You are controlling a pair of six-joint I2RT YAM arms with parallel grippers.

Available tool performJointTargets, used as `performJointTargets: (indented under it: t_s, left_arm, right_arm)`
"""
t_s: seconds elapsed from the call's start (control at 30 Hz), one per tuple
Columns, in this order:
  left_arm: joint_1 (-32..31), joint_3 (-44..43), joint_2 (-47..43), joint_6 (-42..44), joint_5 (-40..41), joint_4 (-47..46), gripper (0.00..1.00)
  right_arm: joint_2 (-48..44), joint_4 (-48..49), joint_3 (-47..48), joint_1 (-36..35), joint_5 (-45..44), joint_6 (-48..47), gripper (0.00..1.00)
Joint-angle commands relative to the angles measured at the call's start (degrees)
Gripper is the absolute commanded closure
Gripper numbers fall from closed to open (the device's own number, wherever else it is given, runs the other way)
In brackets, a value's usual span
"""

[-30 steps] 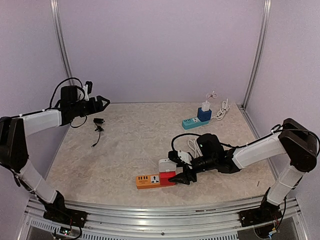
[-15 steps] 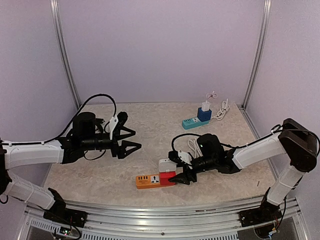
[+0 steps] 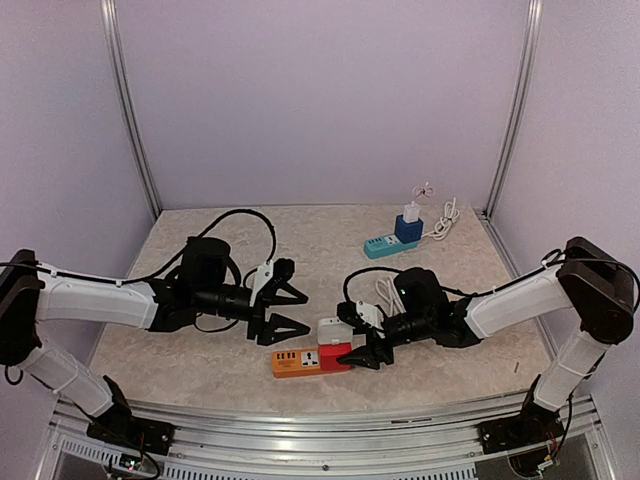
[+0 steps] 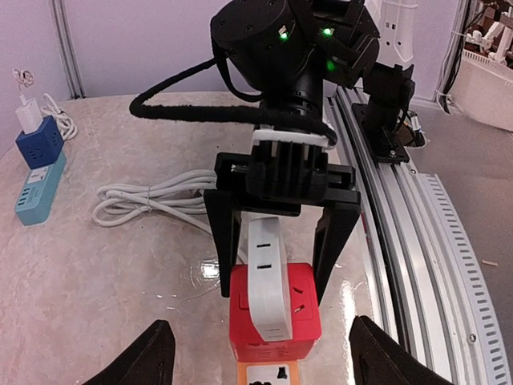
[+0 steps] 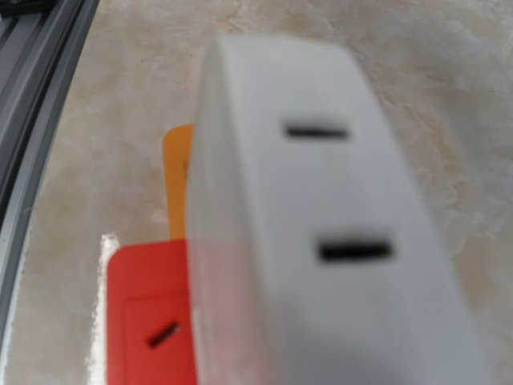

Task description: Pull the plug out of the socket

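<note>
Beige marbled tabletop [image 3: 320, 235], lilac walls behind. White plug [image 3: 330, 330] sits in the red socket block [image 3: 341, 357] at the end of an orange power strip [image 3: 295, 362], front centre of the table.

Right gripper [image 3: 358, 355] reaches in from the right and straddles the block. In the left wrist view its two black fingers [image 4: 225, 233] stand flush against either side of the red block [image 4: 276, 317], clamping it. The white plug [image 4: 264, 273] stands up between them, narrower than the gap, touching neither finger.

Left gripper [image 3: 307, 312] is just left of the plug, jaws spread wide, holding nothing, tips pointed at the plug but not touching. In its own camera the tips [image 4: 152, 357] show at the bottom corners, with the plug and block centred between and beyond them.

Right wrist view is blurry: white plug face [image 5: 321, 241] with two slots fills it, red block [image 5: 144, 313] and orange strip [image 5: 178, 184] below.

Back right: blue power strip [image 3: 390, 245] carrying a charger, white cable [image 3: 445, 220] beside it. A coiled white cord [image 4: 144, 200] lies near the right arm.
</note>
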State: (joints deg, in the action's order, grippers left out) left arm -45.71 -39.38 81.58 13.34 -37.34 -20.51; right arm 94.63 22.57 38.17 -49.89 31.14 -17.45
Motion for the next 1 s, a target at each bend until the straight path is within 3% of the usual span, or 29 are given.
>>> performJointTargets:
  t_s: [0.0, 0.37, 0.8, 0.97]
  left_arm:
    - [-1.3, -4.1, 3.2, 3.5, -1.8, 2.7, 0.28]
    - [-6.0, -9.9, 13.4, 4.5, -0.4, 4.3, 0.40]
    - [-7.8, -11.0, 13.1, 4.9, 3.9, 4.6, 0.84]
    - [-7.4, -11.2, 12.2, 0.4, 5.2, 2.4, 0.99]
  right_arm:
    - [2.1, -3.0, -1.0, -0.5, -2.2, -0.7, 0.79]
    - [2.1, -2.9, -1.1, -0.5, -2.2, -0.6, 0.79]
    - [2.2, -2.9, -1.1, -0.5, -2.3, -0.7, 0.80]
    - [2.4, -2.9, -1.0, -0.5, -2.4, -0.7, 0.80]
